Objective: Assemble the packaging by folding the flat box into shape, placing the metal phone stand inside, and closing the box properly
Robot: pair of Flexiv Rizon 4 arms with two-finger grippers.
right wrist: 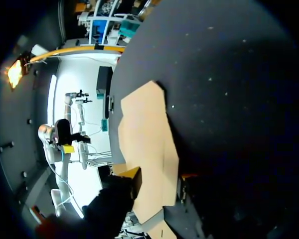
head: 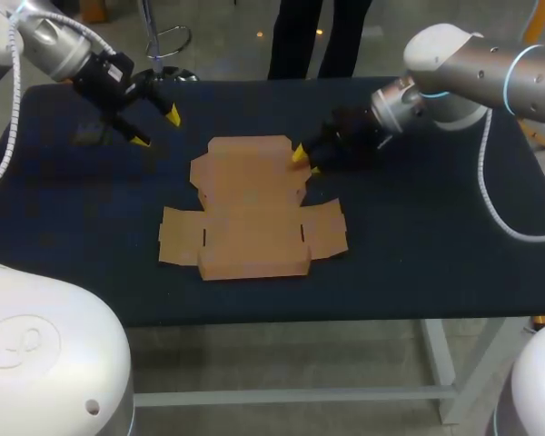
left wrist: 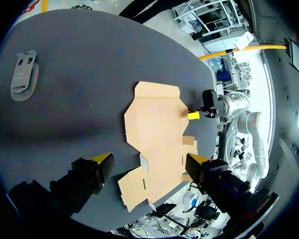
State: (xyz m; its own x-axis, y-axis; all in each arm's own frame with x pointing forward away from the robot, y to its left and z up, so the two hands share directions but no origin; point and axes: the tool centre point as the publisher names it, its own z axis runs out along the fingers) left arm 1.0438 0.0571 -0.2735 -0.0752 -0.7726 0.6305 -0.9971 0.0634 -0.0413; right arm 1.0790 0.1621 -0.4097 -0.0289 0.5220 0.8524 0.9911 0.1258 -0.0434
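From my seat at the controls, the flat box lies unfolded near the middle of the table, all of its flaps spread out level on the dark surface. My right gripper sits at the box's far right edge. Its fingers stand a little apart, and in the right wrist view one yellow tip is over the cardboard while the other is just off the edge, above the bare table. I cannot tell whether either tip actually touches the card, and nothing is pinched between them. My left gripper hangs above the table off the box's far left corner, well clear of the cardboard, with its two fingers spread wide. In the left wrist view the box stretches out ahead of that gripper and partly under the gap between its tips, with the near flaps closest to the fingers. The metal phone stand lies flat on the table, off to the side of the box and well apart from it, nearer my left arm than my right, and neither gripper is touching it.
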